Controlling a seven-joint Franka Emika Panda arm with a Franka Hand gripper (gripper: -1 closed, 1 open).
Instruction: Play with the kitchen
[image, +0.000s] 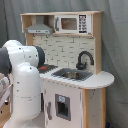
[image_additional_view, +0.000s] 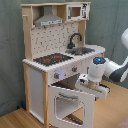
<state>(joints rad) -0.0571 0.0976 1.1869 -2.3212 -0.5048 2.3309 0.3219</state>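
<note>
The kitchen is a tall white and light-wood toy with a black faucet over a sink. In the second exterior view its red-ringed hob sits above the knobs. The windowed oven door hangs open, tilted outward. My gripper is at the top edge of that open door, and the arm reaches in from the second exterior view's right. Contact with the door is not clear. In the first exterior view the white arm hides the gripper and the oven.
A grey hood and a small microwave sit on the upper shelf above the tile-patterned back. A dark curtain hangs behind. Wooden floor lies in front of the kitchen.
</note>
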